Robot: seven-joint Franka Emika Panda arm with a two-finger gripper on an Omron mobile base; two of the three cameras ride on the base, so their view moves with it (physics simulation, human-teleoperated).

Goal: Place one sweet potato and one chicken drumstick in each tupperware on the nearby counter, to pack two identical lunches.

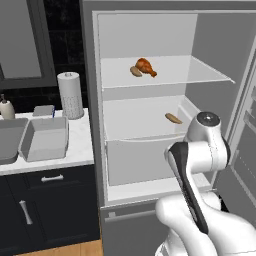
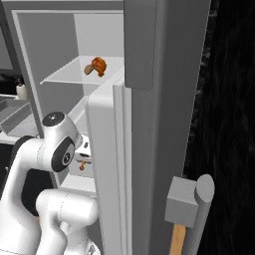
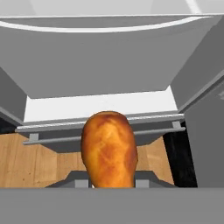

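One chicken drumstick (image 3: 109, 148) clamped in gripper (image 3: 109, 181) w/ no legible labels, by fridge (image 1: 150, 40).

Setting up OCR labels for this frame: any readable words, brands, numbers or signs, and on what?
None readable in any view.
Fridge: plain walls and shelves, no badge or label.
Paper towel roll: only a faint dotted texture, no text.
Tupperware and soap bottle: unmarked.
Chicken drumstick in front of the hand camera: no sticker or tag.
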